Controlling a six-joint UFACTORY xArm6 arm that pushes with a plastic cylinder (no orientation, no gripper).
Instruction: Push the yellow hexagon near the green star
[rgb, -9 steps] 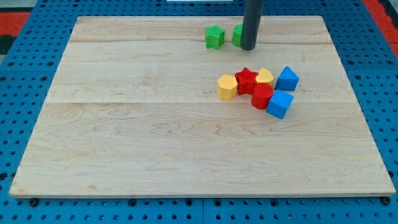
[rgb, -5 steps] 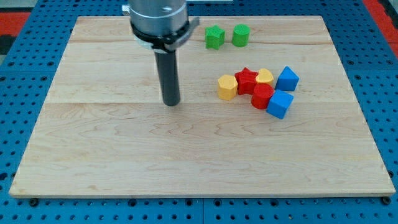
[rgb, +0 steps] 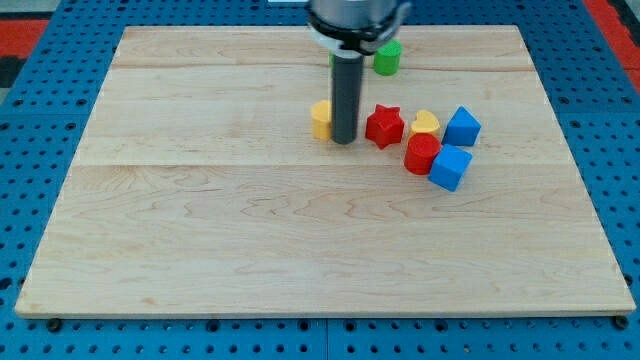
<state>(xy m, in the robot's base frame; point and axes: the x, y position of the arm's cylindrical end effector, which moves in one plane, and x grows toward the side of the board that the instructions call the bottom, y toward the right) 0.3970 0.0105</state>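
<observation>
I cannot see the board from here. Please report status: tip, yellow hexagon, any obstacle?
My tip down, right beside yellow hexagon, on its view's right. Green star mostly hidden behind the rod. Red star just to the view's right of tip.

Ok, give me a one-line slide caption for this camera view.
My tip sits between the yellow hexagon and the red star, the green star hidden behind the rod.
</observation>
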